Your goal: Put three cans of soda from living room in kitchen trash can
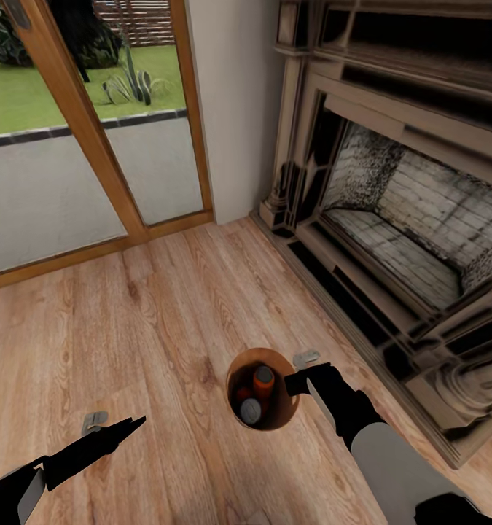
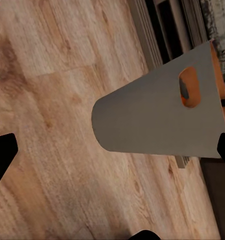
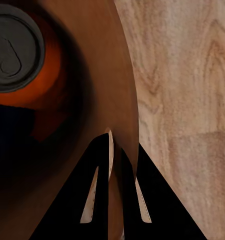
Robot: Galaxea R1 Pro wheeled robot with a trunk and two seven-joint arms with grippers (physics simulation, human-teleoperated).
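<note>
The right gripper [image 1: 298, 382] is clamped on the rim of the trash can [image 1: 286, 415], one finger inside the wall and one outside, as the right wrist view shows with the dark fingers [image 3: 95, 200] straddling the brown wall [image 3: 112, 75]. The can hangs above the light wood plank floor [image 1: 165, 328], and inside its dark hollow lie an orange soda can [image 1: 263, 379] and a second can with a grey top [image 1: 251, 410]; the right wrist view looks down on a grey round top with orange sides [image 3: 15, 47]. The left gripper [image 1: 122, 430] hangs low over the floor, well apart from the trash can, holding nothing; its jaws stand apart in the left wrist view, with the dark tips [image 2: 2, 155] at the picture's edges.

Just beyond the trash can runs the base of a large carved stone fireplace [image 1: 391, 219] with a pale brick interior. A wood-framed glass door [image 1: 78, 146] gives onto paving and a green lawn, beside a plain white wall [image 1: 235, 109].
</note>
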